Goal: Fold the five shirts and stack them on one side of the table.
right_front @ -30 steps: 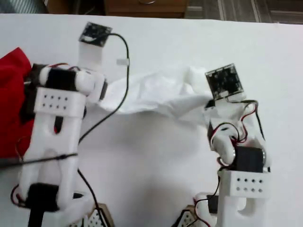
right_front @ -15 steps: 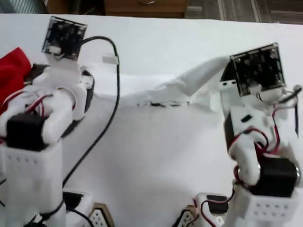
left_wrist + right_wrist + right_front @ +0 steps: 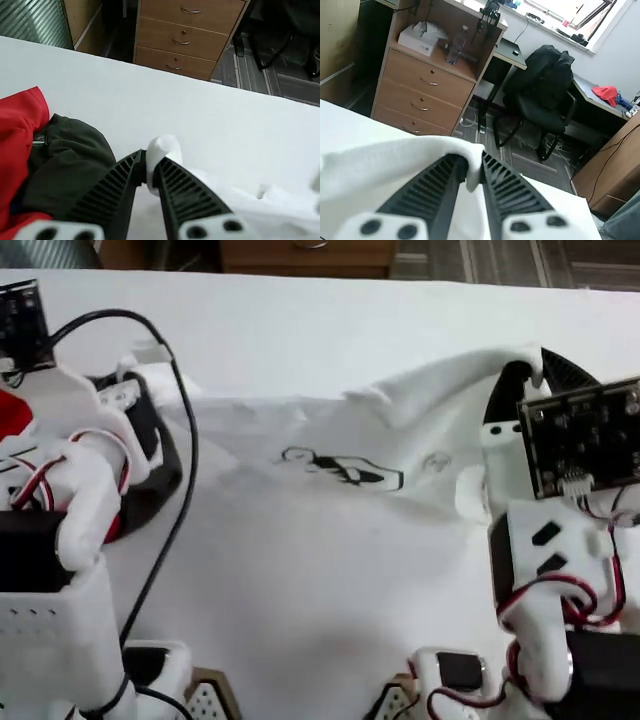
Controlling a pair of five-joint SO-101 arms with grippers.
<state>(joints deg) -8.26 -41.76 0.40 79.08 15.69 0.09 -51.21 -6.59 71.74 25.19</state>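
1. High view: we are seeing the white shirt (image 3: 340, 470) being pulled out wide between the two arms. A second ago it was lying as a crumpled band across the middle of the table (image 3: 350, 320); now its front is opening flat enough to show a small dark print. The left arm (image 3: 60, 470) and the right gripper (image 3: 522, 375) are standing farther apart and closer to the camera than before, each at one end of the cloth. We are judging that this is the spreading step that comes before any fold, so this shirt is not yet folded or stacked. The red shirt (image 3: 12, 410), which was showing broadly at the left edge a second ago, is now mostly hidden behind the left arm.

2. Left wrist view: the left gripper (image 3: 149, 167) is pinching a small tuft of the white shirt, its jaws closed on the cloth with only fabric between them. The rest of the shirt is trailing away below the jaws. Just beside it, the red shirt and a dark garment (image 3: 70, 160) are lying in a heap on the table, still waiting their turn.

3. Right wrist view: the right gripper is clamping the other edge of the white shirt, jaws closed on a fold, and the cloth is draping over and away from the tips. The gripper is pointing out over the table's far edge towards a drawer unit (image 3: 425, 95) and an office chair (image 3: 545, 100).
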